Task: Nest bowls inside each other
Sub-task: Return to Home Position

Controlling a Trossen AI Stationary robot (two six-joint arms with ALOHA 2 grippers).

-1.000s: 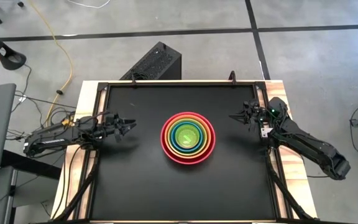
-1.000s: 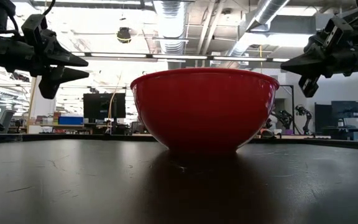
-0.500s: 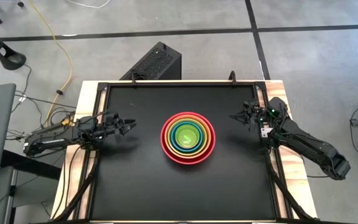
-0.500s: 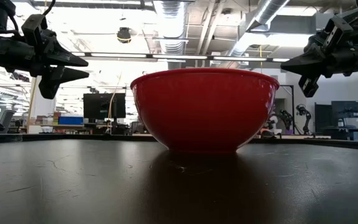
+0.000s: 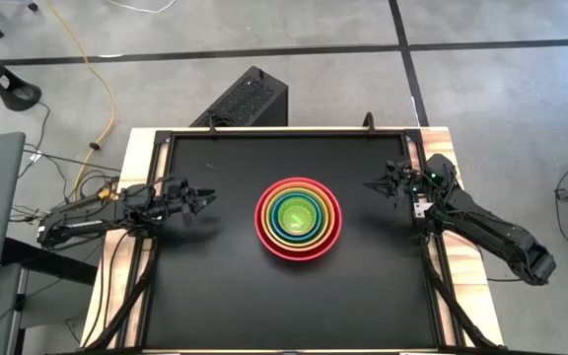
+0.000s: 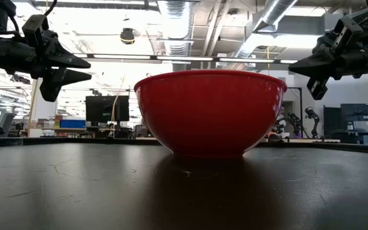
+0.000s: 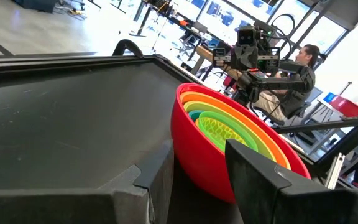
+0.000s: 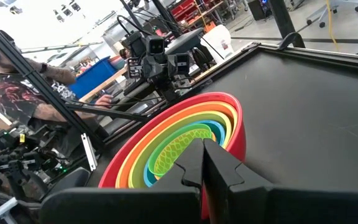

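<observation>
The bowls stand nested in one stack on the middle of the black table: the red bowl (image 5: 299, 218) outermost, then orange, yellow and blue rings, with a green one in the centre (image 5: 298, 216). The red bowl (image 6: 210, 112) rests on its base. My left gripper (image 5: 208, 198) hovers open, level, to the stack's left, clear of it, its fingers (image 7: 194, 177) pointing at the red bowl (image 7: 219, 152). My right gripper (image 5: 370, 183) hovers shut to the stack's right, apart from it; the stack (image 8: 185, 146) shows past its fingers (image 8: 205, 163).
The black table top (image 5: 215, 276) has a raised dark frame (image 5: 289, 131). A black box (image 5: 245, 99) stands on the floor beyond the far edge. People sit at workbenches beyond the table (image 7: 300, 68) (image 8: 23, 93).
</observation>
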